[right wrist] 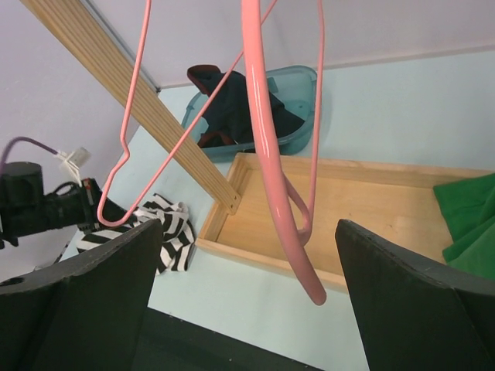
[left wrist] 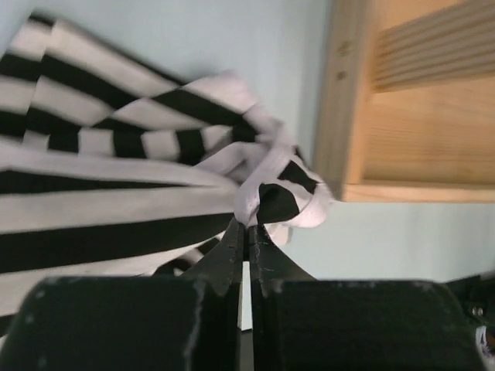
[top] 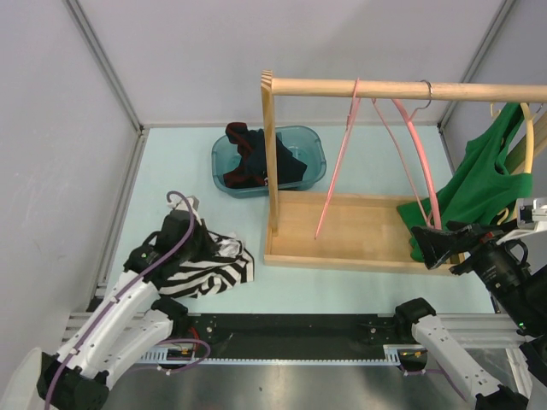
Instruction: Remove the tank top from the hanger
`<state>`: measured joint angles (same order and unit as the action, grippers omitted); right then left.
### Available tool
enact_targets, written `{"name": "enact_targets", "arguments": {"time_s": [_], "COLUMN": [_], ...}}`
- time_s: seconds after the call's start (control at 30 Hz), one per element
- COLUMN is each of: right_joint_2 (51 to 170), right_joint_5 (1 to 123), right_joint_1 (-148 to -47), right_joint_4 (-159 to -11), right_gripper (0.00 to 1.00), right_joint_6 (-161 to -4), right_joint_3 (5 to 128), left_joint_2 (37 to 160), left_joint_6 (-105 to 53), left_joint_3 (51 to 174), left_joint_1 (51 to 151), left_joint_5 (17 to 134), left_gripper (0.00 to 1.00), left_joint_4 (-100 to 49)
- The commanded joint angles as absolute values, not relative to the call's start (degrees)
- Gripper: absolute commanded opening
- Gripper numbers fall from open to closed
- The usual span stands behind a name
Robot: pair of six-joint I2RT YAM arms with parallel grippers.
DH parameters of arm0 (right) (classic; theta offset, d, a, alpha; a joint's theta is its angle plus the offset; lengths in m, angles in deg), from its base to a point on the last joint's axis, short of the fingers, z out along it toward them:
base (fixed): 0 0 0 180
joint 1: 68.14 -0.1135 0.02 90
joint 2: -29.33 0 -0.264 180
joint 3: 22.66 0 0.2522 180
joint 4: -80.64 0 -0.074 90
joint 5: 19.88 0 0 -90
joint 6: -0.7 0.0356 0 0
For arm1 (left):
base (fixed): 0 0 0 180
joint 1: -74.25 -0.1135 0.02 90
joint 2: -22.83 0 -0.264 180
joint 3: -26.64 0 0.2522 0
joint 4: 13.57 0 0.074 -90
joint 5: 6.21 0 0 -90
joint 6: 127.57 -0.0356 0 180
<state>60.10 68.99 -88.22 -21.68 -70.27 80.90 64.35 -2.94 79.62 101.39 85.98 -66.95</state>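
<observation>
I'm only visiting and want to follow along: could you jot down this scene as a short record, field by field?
Left claw: shut on the striped top, low over the table
Right claw: open, beside the green top, facing the pink hangers
Green top: on its hanger, far right of the rail
Pink hangers: two, bare
Striped top: crumpled on the table, left of the tray
Bin: holds dark clothes

2 pink hangers, 1 bin
</observation>
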Motion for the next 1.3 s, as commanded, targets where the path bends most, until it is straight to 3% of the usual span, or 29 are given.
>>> {"name": "enact_targets", "arguments": {"time_s": [0.0, 0.03, 0.07, 0.13, 0.17, 0.27, 0.43, 0.77, 1.0, 1.27], "right_joint_2": [59.6, 59.6, 59.7, 59.7, 59.7, 59.1, 58.9, 58.7, 58.0, 57.6], "right_joint_5": [67.7, 67.5, 67.4, 67.3, 67.3, 67.3, 67.1, 67.6, 66.3, 67.0], "right_joint_1": [-88.4, -88.4, -88.4, -88.4, -88.4, -88.4, -88.4, -88.4, -88.4, -88.3], "right_joint_4": [-23.5, -23.4, -23.5, -23.5, -23.5, -23.9, -24.1, -23.3, -24.0, -23.4], "right_gripper": [1.00, 1.00, 1.00, 1.00, 1.00, 1.00, 1.00, 1.00, 1.00, 1.00], "right_joint_6": [-70.0, -70.0, -69.9, -70.0, -70.0, -70.0, -70.3, -70.5, -70.2, -70.6], "right_joint_3": [81.5, 81.4, 81.4, 81.3, 81.1, 80.0, 78.5, 77.9, 75.9, 76.5], "left_joint_2": [59.9, 59.2, 58.4, 56.5, 56.1, 55.6, 58.0, 66.7, 65.3, 69.3], "left_joint_6": [4.5, 5.1, 6.9, 8.3, 9.6, 12.9, 24.0, 34.0, 43.7, 46.3], "left_joint_3": [76.8, 76.9, 76.8, 75.8, 74.1, 69.5, 65.8, 81.6, 79.9, 77.5], "left_joint_1": [96.1, 95.9, 95.3, 95.3, 95.3, 95.2, 95.1, 95.1, 94.7, 93.3], "left_joint_5": [87.8, 89.6, 90.0, 89.2, 88.5, 82.5, 79.8, 92.2, 82.9, 82.5], "left_gripper": [0.12, 0.21, 0.38, 0.52, 0.73, 0.99, 0.99, 0.99, 0.99, 0.99], "left_joint_4": [-66.6, -66.8, -67.1, -66.4, -65.7, -63.1, -61.0, -84.1, -86.0, -84.8]}}
